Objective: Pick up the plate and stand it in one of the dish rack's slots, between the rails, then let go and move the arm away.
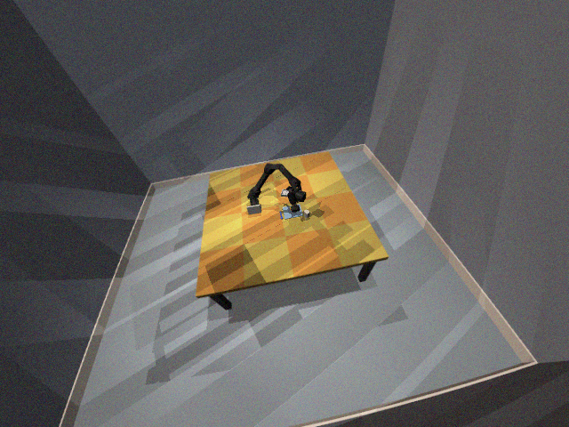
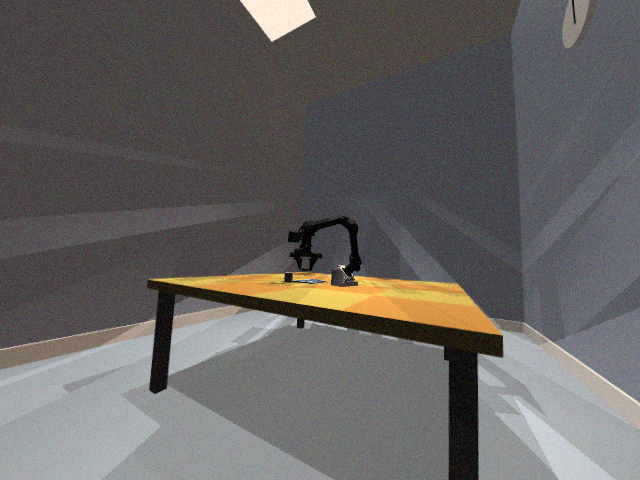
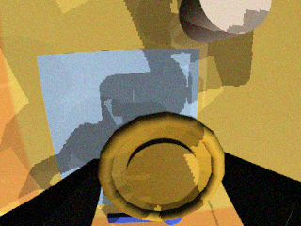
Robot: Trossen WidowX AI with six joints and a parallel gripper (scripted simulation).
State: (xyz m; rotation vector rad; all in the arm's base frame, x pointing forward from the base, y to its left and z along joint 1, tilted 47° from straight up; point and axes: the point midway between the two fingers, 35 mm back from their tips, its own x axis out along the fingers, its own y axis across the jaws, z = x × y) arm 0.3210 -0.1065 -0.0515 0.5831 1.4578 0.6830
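A small yellow round plate (image 3: 162,184) is between the two black fingers in the wrist view, its face towards the wrist camera. My gripper (image 1: 294,209) (image 2: 306,267) (image 3: 161,164) is shut on the plate and holds it above a light blue mat (image 1: 285,214) (image 2: 312,281) (image 3: 68,80). The exterior view shows a gap between the fingertips and the table top. The dish rack is hard to make out. It may be the grey and white block (image 2: 338,276) near the arm's base. The top view shows a small pale object (image 1: 284,192) behind the gripper, maybe the same thing.
A short can-like cylinder (image 1: 306,213) (image 2: 288,276) (image 3: 235,13) stands just beyond the mat, on the side away from the arm's base. A blue object (image 3: 124,218) shows at the bottom of the wrist view. A grey block (image 1: 253,209) is at the arm's base.
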